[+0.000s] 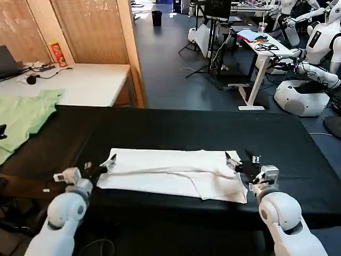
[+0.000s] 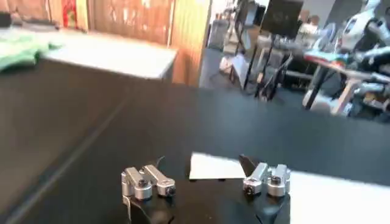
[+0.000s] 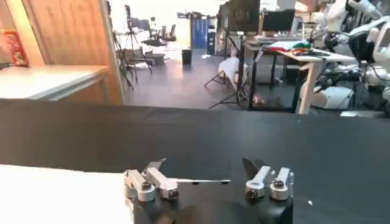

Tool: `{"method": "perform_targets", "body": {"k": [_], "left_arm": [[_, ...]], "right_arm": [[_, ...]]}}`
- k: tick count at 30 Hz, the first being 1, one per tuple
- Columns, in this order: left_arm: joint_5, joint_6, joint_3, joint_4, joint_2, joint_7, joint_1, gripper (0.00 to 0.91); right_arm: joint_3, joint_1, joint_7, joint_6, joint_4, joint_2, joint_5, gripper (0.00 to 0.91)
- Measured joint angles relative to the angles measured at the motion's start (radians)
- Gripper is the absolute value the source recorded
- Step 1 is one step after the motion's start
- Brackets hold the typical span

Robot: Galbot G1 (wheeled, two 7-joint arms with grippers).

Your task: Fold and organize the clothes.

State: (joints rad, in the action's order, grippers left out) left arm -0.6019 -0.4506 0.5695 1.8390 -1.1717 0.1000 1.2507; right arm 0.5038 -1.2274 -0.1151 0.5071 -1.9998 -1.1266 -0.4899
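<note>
The clothes are a white T-shirt (image 1: 170, 172), plain side up, lying as a long flat band across the near part of the black table (image 1: 176, 125). My left gripper (image 1: 108, 162) sits at the band's left end, and my right gripper (image 1: 235, 162) at its right end. In the left wrist view the left gripper (image 2: 203, 162) is open, with a corner of the T-shirt (image 2: 213, 167) lying between its spread fingers. Across in the right wrist view the right gripper (image 3: 205, 163) is open too, and a thin white edge of the T-shirt (image 3: 201, 181) runs between its fingers.
A light green garment (image 1: 24, 114) lies on the table's far left. Behind it stands a white table (image 1: 85, 82) with a red can (image 1: 57, 53) and a laptop (image 1: 8, 63). A white desk (image 1: 261, 48) and other robots (image 1: 309, 80) stand at the back right.
</note>
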Motion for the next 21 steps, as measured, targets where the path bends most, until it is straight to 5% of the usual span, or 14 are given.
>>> {"method": "perform_targets", "body": {"k": [4, 10, 16, 21], "left_arm": [[0.030, 0.011, 0.000, 0.002, -0.012, -0.008, 0.032, 0.878], [0.069, 0.024, -0.002, 0.009, -0.027, -0.022, 0.060, 0.712], [0.078, 0.027, -0.006, -0.002, -0.037, -0.027, 0.054, 0.273], [0.105, 0.022, -0.017, -0.003, -0.039, -0.045, 0.052, 0.205]], "right_arm": [[0.000, -0.002, -0.003, 0.000, -0.005, -0.002, 0.000, 0.878], [-0.002, -0.002, -0.004, -0.001, -0.009, -0.006, 0.001, 0.878], [-0.002, -0.002, -0.003, -0.003, -0.007, -0.009, 0.007, 0.878], [-0.002, -0.007, 0.005, -0.005, -0.008, -0.014, 0.014, 0.878]]}}
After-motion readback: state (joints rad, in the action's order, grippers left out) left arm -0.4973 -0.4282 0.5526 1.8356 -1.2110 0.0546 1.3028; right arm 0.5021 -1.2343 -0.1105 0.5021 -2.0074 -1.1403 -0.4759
